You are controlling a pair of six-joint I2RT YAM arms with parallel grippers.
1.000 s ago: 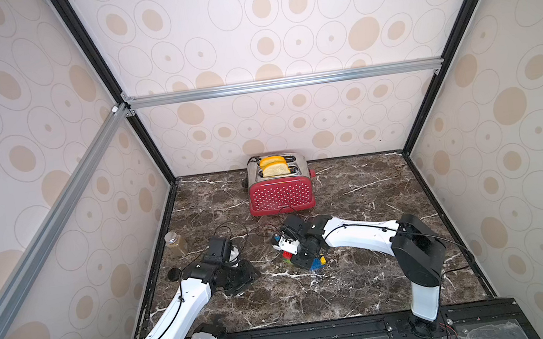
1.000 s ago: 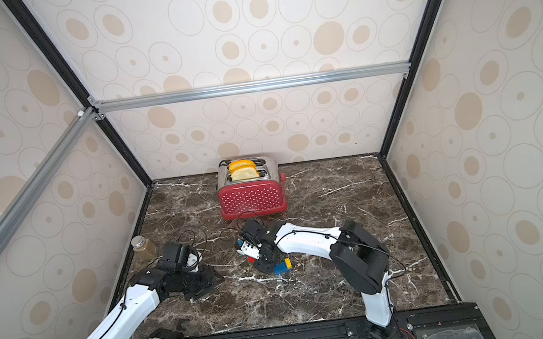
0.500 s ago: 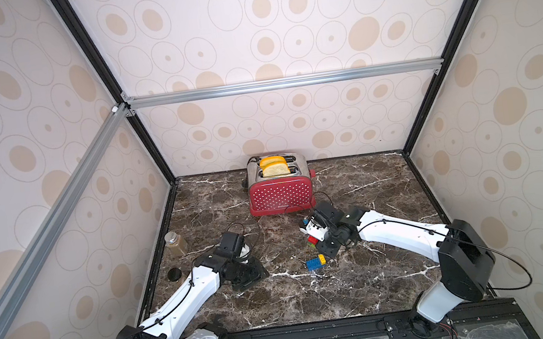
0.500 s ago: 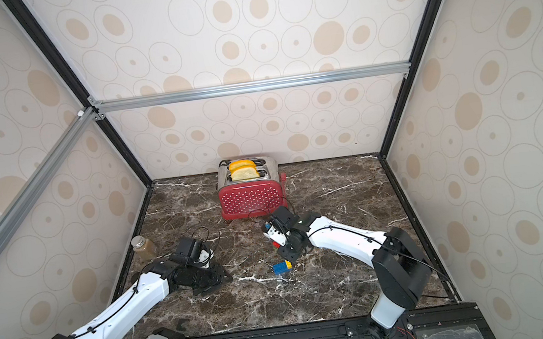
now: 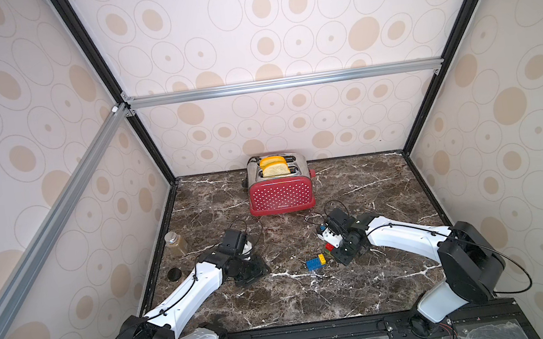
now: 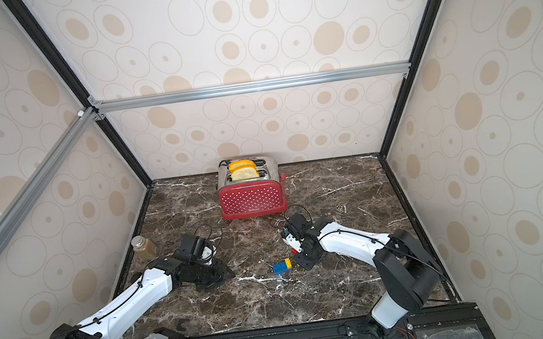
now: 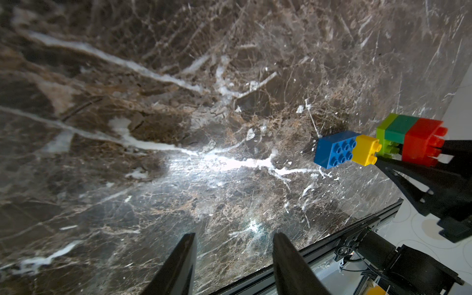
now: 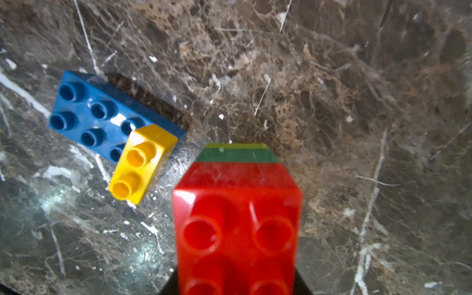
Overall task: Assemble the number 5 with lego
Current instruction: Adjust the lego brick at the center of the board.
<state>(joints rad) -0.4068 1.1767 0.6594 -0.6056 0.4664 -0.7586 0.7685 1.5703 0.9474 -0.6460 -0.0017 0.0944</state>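
In the left wrist view the left hand (image 7: 232, 235) shows only two finger ends; the rest is cut off by the frame edge. The right hand (image 7: 411, 153) also runs out of frame. In the right wrist view the red brick (image 8: 237, 229) sits blurred right against the lens, cut off at the edge, and hides that hand but for dark slivers either side. Beyond it the dark-green brick (image 8: 237, 155) and lime brick (image 8: 237, 146) show as thin strips. The yellow brick (image 8: 143, 163) covers the blue brick (image 8: 94, 112) at its end nearest the hand. In both top views the held bricks are a red speck, the greens too small to tell; the left hand's fingers merge into one dark mass.
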